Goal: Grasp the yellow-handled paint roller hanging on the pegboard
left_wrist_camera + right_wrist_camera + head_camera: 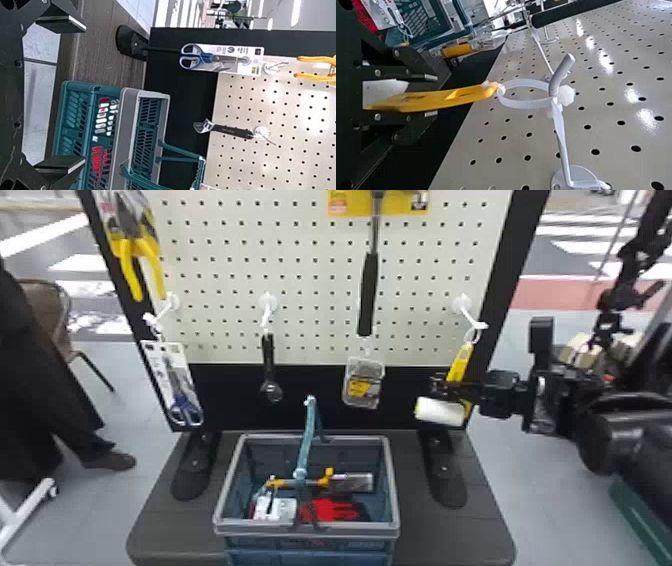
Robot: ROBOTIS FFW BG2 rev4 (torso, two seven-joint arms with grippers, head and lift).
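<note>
The paint roller hangs low on the right side of the pegboard [300, 265], its yellow handle [461, 362] above a white roller sleeve [440, 411]. A white zip-tie loop [522, 93] holds the handle [455, 95] on a white hook [560, 79]. My right gripper [450, 388] comes in from the right and is closing on the handle just above the sleeve. In the right wrist view the handle lies between the two narrowed fingers of that gripper [421, 96]. My left gripper [75, 95] stands open with nothing in it, off to the left of the basket [134, 130].
A grey-rimmed blue basket [305, 527] with tools in it and its handle raised stands on the black table below the board. Yellow pliers [137, 255], packaged scissors [175, 385], a wrench [269, 365], a hammer [368, 290] and a small packet [363, 382] hang on the pegboard.
</note>
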